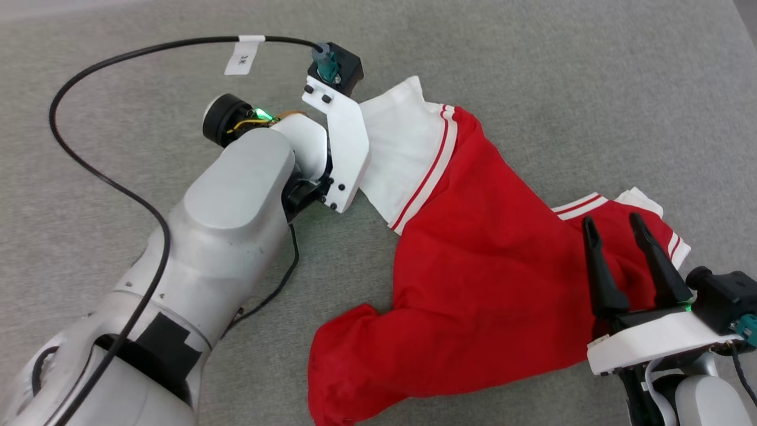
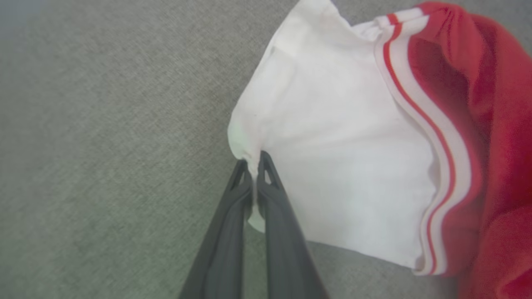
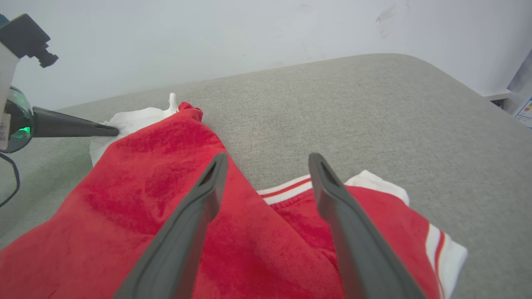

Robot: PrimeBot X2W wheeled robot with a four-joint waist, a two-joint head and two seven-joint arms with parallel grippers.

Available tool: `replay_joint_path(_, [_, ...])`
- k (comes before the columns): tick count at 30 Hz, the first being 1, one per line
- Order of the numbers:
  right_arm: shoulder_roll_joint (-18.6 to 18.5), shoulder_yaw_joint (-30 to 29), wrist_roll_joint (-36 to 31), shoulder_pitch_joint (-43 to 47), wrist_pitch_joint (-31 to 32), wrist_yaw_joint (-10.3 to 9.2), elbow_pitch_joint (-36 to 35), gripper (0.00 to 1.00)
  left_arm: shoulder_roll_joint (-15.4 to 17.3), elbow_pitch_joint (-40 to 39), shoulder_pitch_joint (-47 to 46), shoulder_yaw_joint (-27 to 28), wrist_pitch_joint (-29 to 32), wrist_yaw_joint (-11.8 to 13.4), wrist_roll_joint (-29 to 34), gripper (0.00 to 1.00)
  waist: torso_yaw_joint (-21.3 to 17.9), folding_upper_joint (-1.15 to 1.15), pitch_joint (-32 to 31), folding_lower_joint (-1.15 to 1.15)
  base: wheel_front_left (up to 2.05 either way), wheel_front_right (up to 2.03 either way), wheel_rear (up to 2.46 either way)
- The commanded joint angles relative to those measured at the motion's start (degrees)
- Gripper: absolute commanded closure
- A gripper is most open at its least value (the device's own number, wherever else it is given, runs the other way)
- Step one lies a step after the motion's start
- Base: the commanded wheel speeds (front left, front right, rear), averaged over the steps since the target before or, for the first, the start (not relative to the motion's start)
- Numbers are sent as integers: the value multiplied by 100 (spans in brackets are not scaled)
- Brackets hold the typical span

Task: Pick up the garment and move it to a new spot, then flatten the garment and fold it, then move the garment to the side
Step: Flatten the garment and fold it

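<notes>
The garment is a red jersey T-shirt with white sleeves and striped trim, lying crumpled on the grey surface; its lettering is hidden. My left gripper is shut on the edge of the white sleeve, pinching a fold of it. In the right wrist view that left gripper reaches in from the left and meets the sleeve. My right gripper hovers open over the red body near the collar trim, its fingers spread above the cloth with nothing between them.
A grey fabric-covered surface lies under everything, with its rounded far edge against a pale wall. The left arm's black cable loops over the surface at the left.
</notes>
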Motion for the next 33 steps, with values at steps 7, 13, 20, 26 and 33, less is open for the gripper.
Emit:
replay_joint_path(7, [11,-200,-88,223,229,-4,-60,0,418,-415,-5,79,-1128,4,-44,100,614,0,-737,-1,0,0,0])
replay_joint_path(13, [10,-411,-74,482,471,-4,-145,0,993,-1133,616,302,-1813,192,-134,100,1060,0,-1187,-1,0,0,0])
replay_joint_path(20, [10,-569,-30,778,691,-4,-168,0,1860,-2296,2380,677,-2215,858,-541,100,1351,0,-1519,-1,0,0,0])
replay_joint_path(26, [10,-670,-9,924,815,-4,-142,0,2290,-3038,4305,1102,-2541,1522,-1226,100,1455,0,-1665,-1,0,0,0])
replay_joint_path(33, [10,-741,-16,992,955,-4,-66,0,2149,-3214,5643,1338,-2769,1800,-1879,92,1500,0,-1824,-1,0,0,0])
